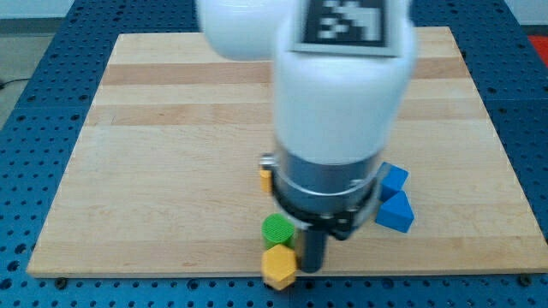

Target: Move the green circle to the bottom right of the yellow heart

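Note:
The green circle [276, 229] sits near the board's bottom edge, just below centre. Directly under it, touching, is a yellow block [279, 266] with a faceted outline; its exact shape is unclear. My rod comes down from the big white arm body, and my tip [312, 269] rests on the board right beside the yellow block's right side and to the lower right of the green circle. Whether the yellow block is the heart I cannot tell.
Two blue blocks lie at the right of the arm: a small one [393, 180] and a triangular one [396, 211]. A sliver of an orange block [265, 177] shows at the arm's left. The arm body hides the board's centre. The wooden board [154, 154] lies on a blue perforated table.

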{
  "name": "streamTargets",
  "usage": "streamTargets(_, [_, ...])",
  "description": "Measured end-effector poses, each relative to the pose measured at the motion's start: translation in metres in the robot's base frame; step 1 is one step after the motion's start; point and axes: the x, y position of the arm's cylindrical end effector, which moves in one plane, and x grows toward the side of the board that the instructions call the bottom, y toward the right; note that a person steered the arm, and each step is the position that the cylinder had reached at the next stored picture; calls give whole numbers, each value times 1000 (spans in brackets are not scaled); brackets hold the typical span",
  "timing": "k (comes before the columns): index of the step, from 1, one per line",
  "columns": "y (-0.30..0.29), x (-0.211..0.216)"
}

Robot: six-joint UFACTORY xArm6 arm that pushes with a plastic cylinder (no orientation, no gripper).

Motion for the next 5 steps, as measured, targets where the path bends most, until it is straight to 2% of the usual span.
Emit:
streamTargets(2, [-36,-23])
streamTargets(3, [-42,-54])
streamTargets(4, [-109,-70])
streamTargets(5, [-106,-77])
